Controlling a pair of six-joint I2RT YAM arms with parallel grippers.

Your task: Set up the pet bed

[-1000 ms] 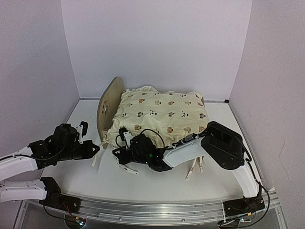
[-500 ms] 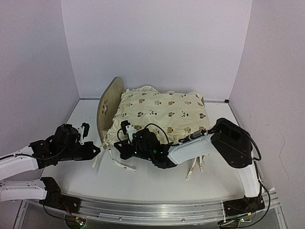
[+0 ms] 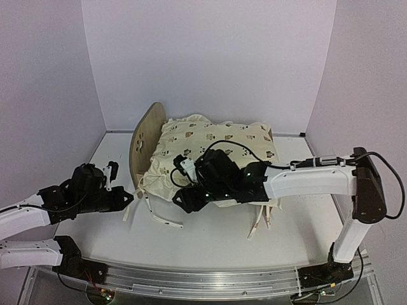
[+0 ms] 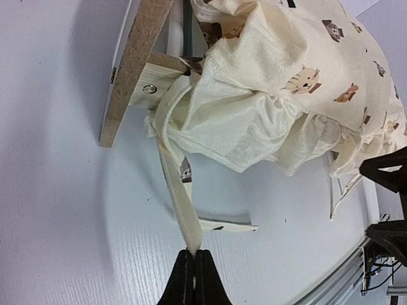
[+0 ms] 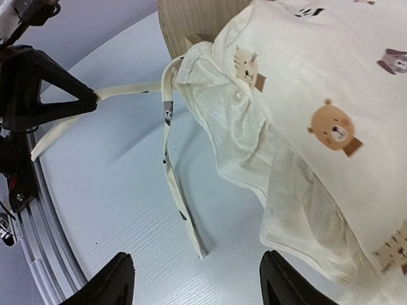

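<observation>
The pet bed shows its light-wood headboard (image 3: pixel 143 143) (image 4: pixel 137 57) (image 5: pixel 197 16), standing on the white table. A cream animal-print cushion (image 3: pixel 219 143) (image 4: pixel 286 82) (image 5: pixel 318 95) covers the frame. My left gripper (image 3: pixel 130 198) (image 4: pixel 193 254) (image 5: pixel 95 98) is shut on one tie strap (image 4: pixel 178 190) (image 5: pixel 127 91) from the cushion's corner, and the strap runs taut to it. A second strap (image 3: pixel 162 219) (image 4: pixel 226 224) (image 5: pixel 175 190) lies loose on the table. My right gripper (image 3: pixel 184 198) (image 5: pixel 196 257) hangs open just above that strap's free end, holding nothing.
More loose straps (image 3: pixel 261 222) hang off the cushion's near right corner. A metal rail (image 3: pixel 191 276) runs along the table's near edge. Pale walls close in the back and both sides.
My right gripper has opened and let the second strap drop onto the table. It has moved up and right toward the cushion. The left gripper has stayed put.
</observation>
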